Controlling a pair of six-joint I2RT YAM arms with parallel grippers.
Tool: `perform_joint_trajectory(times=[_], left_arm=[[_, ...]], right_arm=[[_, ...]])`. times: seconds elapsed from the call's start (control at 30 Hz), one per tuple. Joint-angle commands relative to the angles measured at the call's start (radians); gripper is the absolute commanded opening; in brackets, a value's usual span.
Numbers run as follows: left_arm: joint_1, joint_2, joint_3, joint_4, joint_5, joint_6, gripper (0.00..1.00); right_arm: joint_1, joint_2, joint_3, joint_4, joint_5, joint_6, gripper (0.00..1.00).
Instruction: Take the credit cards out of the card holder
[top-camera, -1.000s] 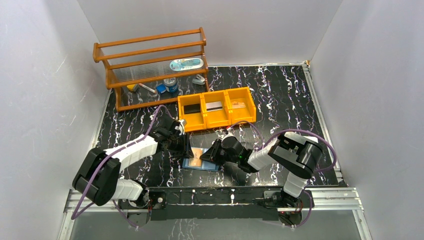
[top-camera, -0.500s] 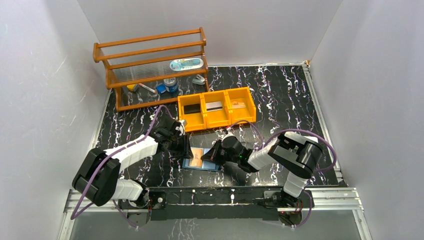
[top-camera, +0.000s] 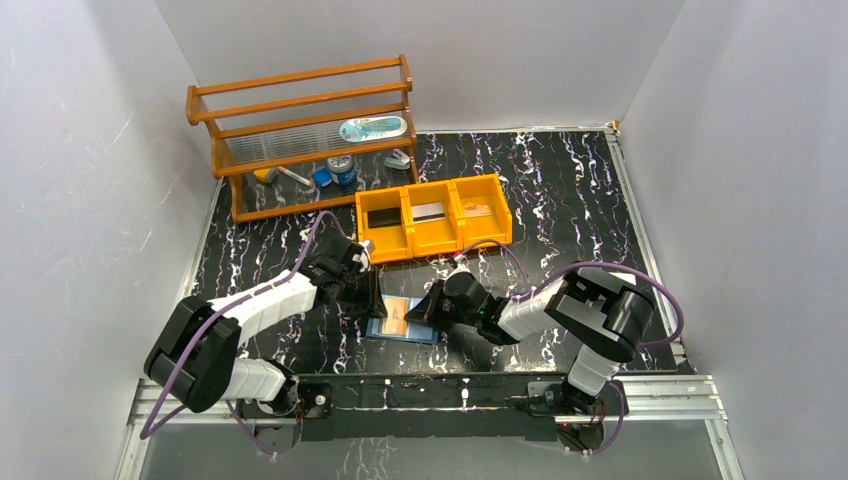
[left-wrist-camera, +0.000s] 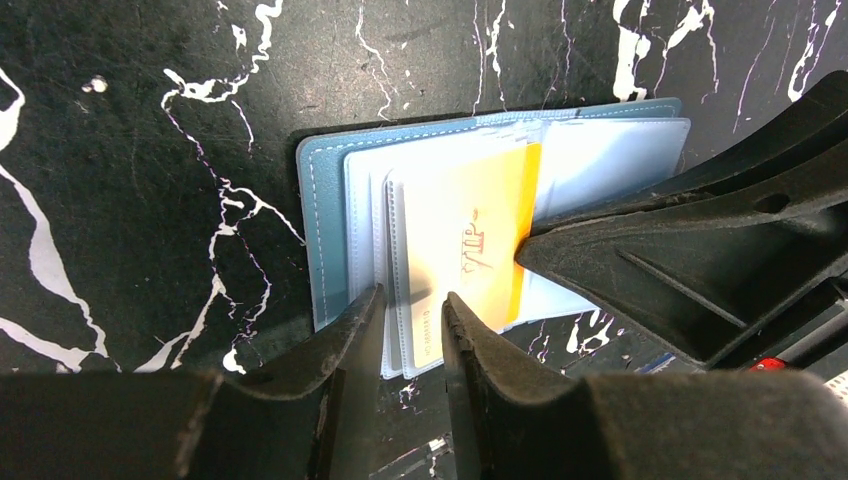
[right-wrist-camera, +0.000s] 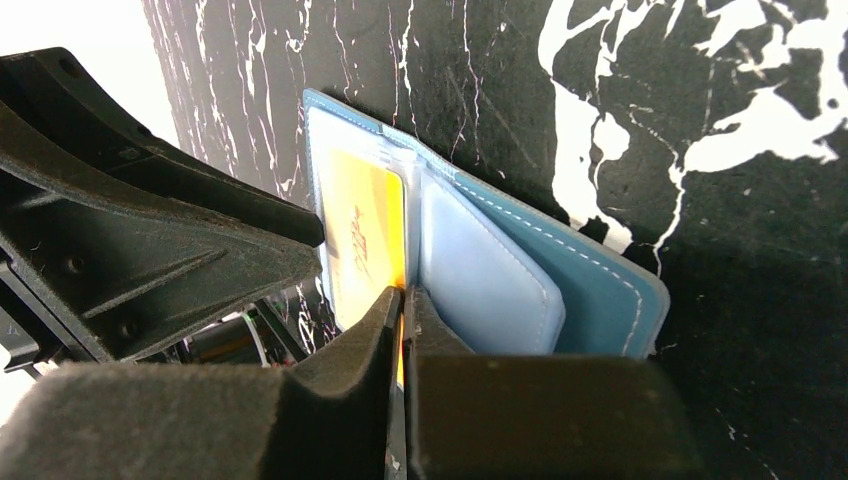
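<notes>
At six o'clock from the orange tray (top-camera: 440, 247), the right gripper (right-wrist-camera: 403, 295) pinches the likely stiff, slick gold card (right-wrist-camera: 360, 235) by its free edge, while the left gripper (left-wrist-camera: 413, 300) clamps the card holder (left-wrist-camera: 325, 200).

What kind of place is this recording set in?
Probably a lab test booth, not a home: plain white walls box in a black marbled table, with staged props like an orange tray and wooden rack.

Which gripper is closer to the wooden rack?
Left. The left gripper is at the card holder's edge toward the wooden rack; the right gripper, near its middle.
</notes>
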Motion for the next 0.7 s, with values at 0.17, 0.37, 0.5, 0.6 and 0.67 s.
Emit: perform_joint_trajectory(times=[0.17,0.37,0.5,0.6,0.67], left_arm=[[-0.008,-0.009,0.007,-0.038,0.009,0.001,0.27],[-0.011,-0.010,0.005,-0.038,0.011,0.000,0.26],[-0.013,-0.016,0.002,-0.039,-0.001,-0.004,0.25],[-0.014,-0.023,0.003,-0.044,-0.016,-0.007,0.25],[-0.013,-0.024,0.005,-0.049,-0.028,-0.007,0.25]], right_arm=[[0.004,0.026,0.038,0.046,-0.051,-0.050,0.23],[0.004,0.062,0.079,0.007,-0.064,-0.063,0.25],[0.003,0.039,0.078,-0.067,-0.021,-0.071,0.13],[0.003,-0.003,0.074,-0.133,0.024,-0.080,0.06],[0.004,-0.028,0.059,-0.141,0.040,-0.080,0.06]])
